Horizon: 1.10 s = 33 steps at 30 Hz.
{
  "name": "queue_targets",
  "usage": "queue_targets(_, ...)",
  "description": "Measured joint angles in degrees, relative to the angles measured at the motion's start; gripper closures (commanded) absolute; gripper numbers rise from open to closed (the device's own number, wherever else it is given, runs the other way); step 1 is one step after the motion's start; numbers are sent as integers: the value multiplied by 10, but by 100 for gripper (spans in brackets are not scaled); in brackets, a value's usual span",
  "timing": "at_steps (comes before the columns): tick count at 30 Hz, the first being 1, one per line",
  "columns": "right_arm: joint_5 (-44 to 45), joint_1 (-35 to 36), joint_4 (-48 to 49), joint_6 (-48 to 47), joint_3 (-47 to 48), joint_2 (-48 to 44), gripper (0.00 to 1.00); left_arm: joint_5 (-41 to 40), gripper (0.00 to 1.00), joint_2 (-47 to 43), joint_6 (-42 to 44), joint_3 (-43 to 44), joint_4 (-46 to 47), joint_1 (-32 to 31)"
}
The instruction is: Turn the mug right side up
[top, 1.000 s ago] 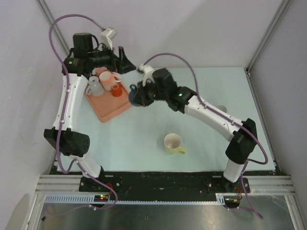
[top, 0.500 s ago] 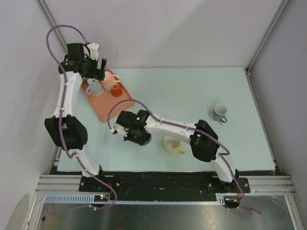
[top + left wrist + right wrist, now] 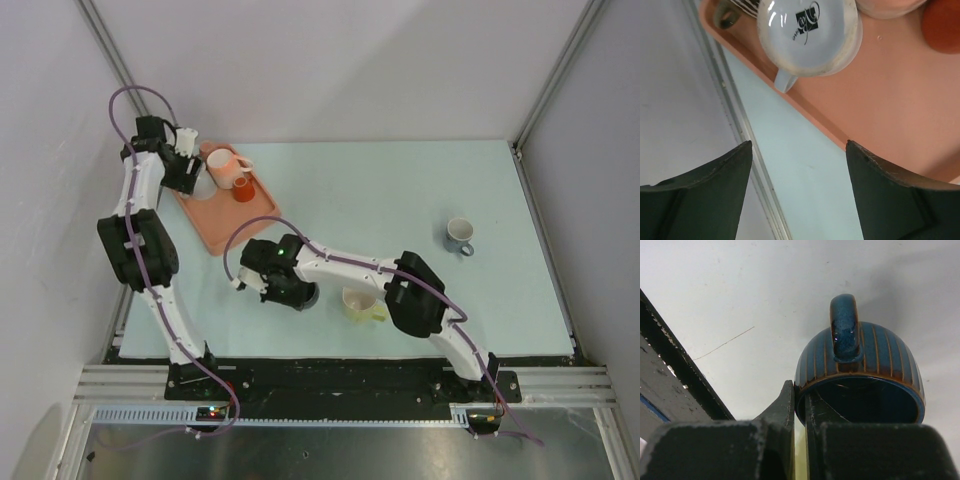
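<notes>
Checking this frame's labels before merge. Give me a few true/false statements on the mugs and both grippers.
1. The right gripper is clamped on the rim of the blue mug. True.
2. The left gripper is shut on the white mug. False: its jaws stand open and the mug sits ahead of them, not between.
3. The white mug sits base up on the tray. True.
4. The yellow mug stands on the tray. False: it is on the table, beside the right arm.
5. The grey mug lies on its side. False: it stands mouth up.
</notes>
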Motion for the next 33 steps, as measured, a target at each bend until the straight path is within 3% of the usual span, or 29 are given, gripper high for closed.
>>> queue_targets(9,-18,-9,7,3,0,7,43,55,38,71,41,27,0,28)
queue_targets(13,-20,-14,12,7,0,2,29,56,39,106,57,72,5,30)
queue_targets(23,-25,-18,21,19,1,-64,24,67,46,152,93,103,9,30)
queue_targets(27,-25,-19,21,28,1,-78,24,73,61,170,108,107,9,30)
queue_targets(33,-25,-29,20,41,0,-80,24,104,97,173,127,106,5,30)
